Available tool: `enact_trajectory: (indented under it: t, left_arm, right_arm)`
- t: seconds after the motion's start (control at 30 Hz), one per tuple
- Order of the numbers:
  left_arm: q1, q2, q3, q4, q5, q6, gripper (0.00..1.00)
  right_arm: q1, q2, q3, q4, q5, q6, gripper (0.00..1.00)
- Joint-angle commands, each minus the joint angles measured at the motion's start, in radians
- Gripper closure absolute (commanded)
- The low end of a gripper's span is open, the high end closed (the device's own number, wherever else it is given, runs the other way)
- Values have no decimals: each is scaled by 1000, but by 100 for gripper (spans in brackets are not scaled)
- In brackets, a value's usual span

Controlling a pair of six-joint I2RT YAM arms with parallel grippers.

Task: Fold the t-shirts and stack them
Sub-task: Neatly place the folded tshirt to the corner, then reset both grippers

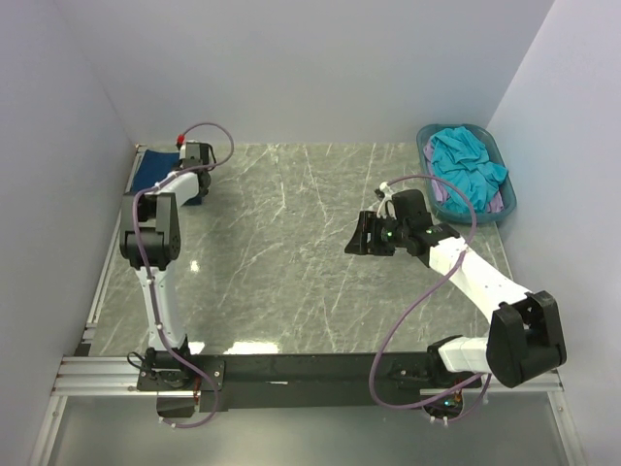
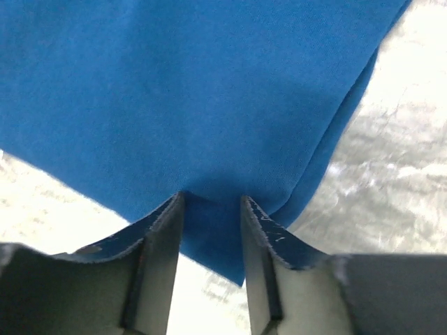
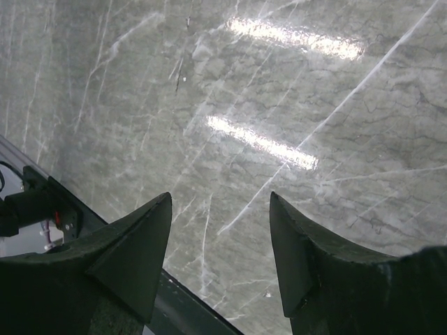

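Dark blue tee (image 1: 155,173) is flat in the far-left corner of the table (image 1: 291,252), close to the left wall. In the left wrist view it (image 2: 195,91) fills the top of the frame, with one folded edge running down the right side and a corner pointing toward me.

My left pincer (image 1: 191,192) is right at that tee's near-right edge. Its jaws (image 2: 211,202) are partly spread, and the cloth corner shows flat through the gap, not bunched up. Tips look to be on or just above the fabric, and I can't tell which.

Turquoise tee (image 1: 468,160) is crumpled in the basket (image 1: 424,144) at the far-right corner. Lilac tee (image 1: 498,204) is under it, peeking out at the near side.

My right pincer (image 1: 361,236) sits mid-table, right of centre, well apart from the basket and pointing left. Its jaws (image 3: 220,230) are spread wide with nothing between them, only marble tabletop (image 3: 279,84) below.
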State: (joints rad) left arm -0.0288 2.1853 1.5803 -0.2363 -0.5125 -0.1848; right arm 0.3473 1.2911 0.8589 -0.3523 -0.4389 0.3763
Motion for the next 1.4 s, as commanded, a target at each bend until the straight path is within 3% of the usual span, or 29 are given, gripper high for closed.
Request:
enact_trajectory:
  t: [0.0, 0.13, 0.23, 0.3, 0.43, 0.6, 0.73, 0.83, 1.03, 1.13, 1.37]
  left_arm:
    - [-5, -93, 26, -82, 4, -45, 55]
    - [-31, -212, 46, -152, 69, -94, 45]
    - [-46, -345, -9, -185, 129, -168, 31]
    - [-48, -428, -43, -230, 160, -238, 28]
    - [-48, -765, -205, -285, 177, -321, 17]
    - [-48, -1163, -363, -389, 59, -393, 0]
    - [-49, -1540, -445, -426, -7, -438, 1]
    - [-59, -1709, -479, -464, -76, -476, 1]
    - [-109, -1851, -574, -557, -202, -669, 1]
    - [-114, -1927, -654, -448, -150, -550, 1]
    - [-115, -1975, -733, -316, -159, -476, 1]
  right_arm:
    - [4, -36, 8, 12, 17, 9, 35]
    - [4, -91, 43, -42, 136, 35, 34]
    - [4, -133, 92, -131, 296, 64, 32]
    - [2, -170, 141, -183, 417, 73, 30]
    - [2, -263, 218, -308, 587, 67, 29]
    - [2, -438, 270, -384, 787, 59, 24]
    - [2, -626, 218, -366, 894, 61, 16]
    - [2, -764, 126, -280, 933, 26, 13]
    - [2, -936, 14, -151, 934, -37, 11]
    - [2, -983, -26, -110, 944, -53, 10]
    - [2, -997, -60, -76, 940, -74, 9]
